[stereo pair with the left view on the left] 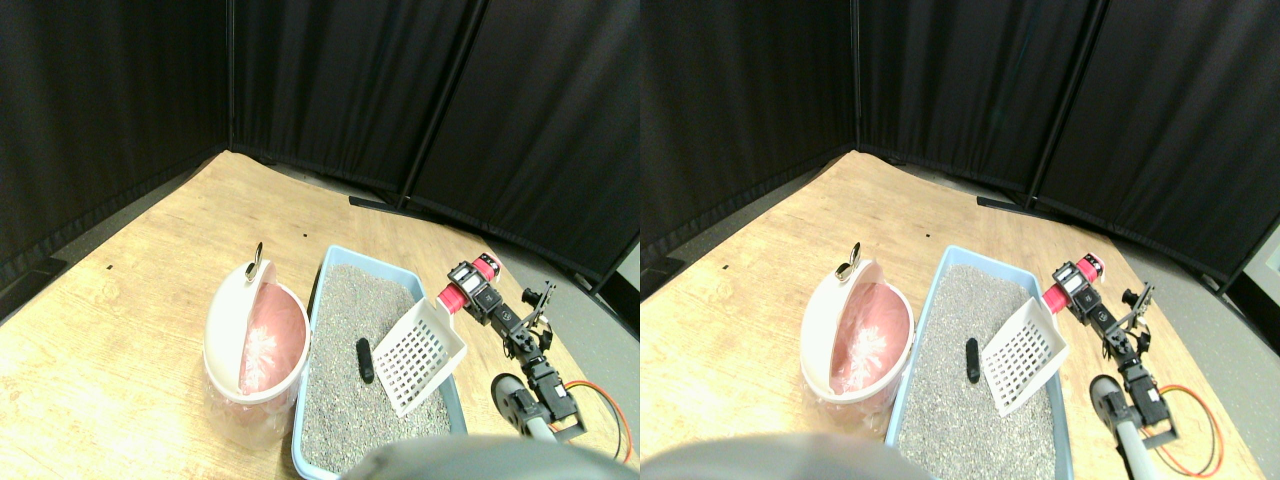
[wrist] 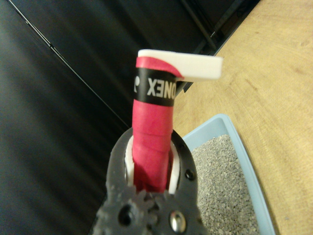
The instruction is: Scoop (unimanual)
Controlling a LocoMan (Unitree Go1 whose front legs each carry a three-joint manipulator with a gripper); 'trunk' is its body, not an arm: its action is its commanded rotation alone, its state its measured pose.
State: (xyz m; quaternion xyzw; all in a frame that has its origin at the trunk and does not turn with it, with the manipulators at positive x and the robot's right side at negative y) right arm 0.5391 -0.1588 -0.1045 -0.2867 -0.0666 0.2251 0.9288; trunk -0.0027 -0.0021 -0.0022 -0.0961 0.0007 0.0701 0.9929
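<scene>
- Grey litter (stereo pair with the left view on the left: 375,340) fills the pale blue litter tray (stereo pair with the left view on the left: 330,262), which sits on the wooden tabletop (stereo pair with the left view on the left: 130,300), touching the white bin (stereo pair with the left view on the left: 228,320) at its side.
- Bin has a pink liner (stereo pair with the left view on the left: 272,335) and its swing lid (stereo pair with the left view on the left: 232,300) is tipped open.
- Target: a small dark lump (stereo pair with the left view on the left: 365,360) lies on the litter near the tray's middle, uncovered.
- White slotted scoop (stereo pair with the left view on the left: 420,355) sits just beside the lump, on the side away from the bin. Its blade is angled down toward the litter; I can't tell whether the edge touches the surface.
- Right claw (stereo pair with the left view on the left: 468,290) is clamped on the scoop's red-wrapped handle (wrist: 152,147). Wrist view shows the jaws closed around the wrap on both sides, with the white handle end (wrist: 195,66) sticking out past them.
- Scoop basket looks empty, nothing visible on the slots.
- Step, as I read it: approach done, scoop lined up next to the lump, pickup not yet made.
- Next move needs: dip the leading edge into the litter, push sideways under the lump toward the bin side, then level the blade so the lump stays in while loose litter sifts out.
- After that: carry over the tray wall to the bin opening and tip.
- Risk: a shallow pass just shoves the lump along.
</scene>
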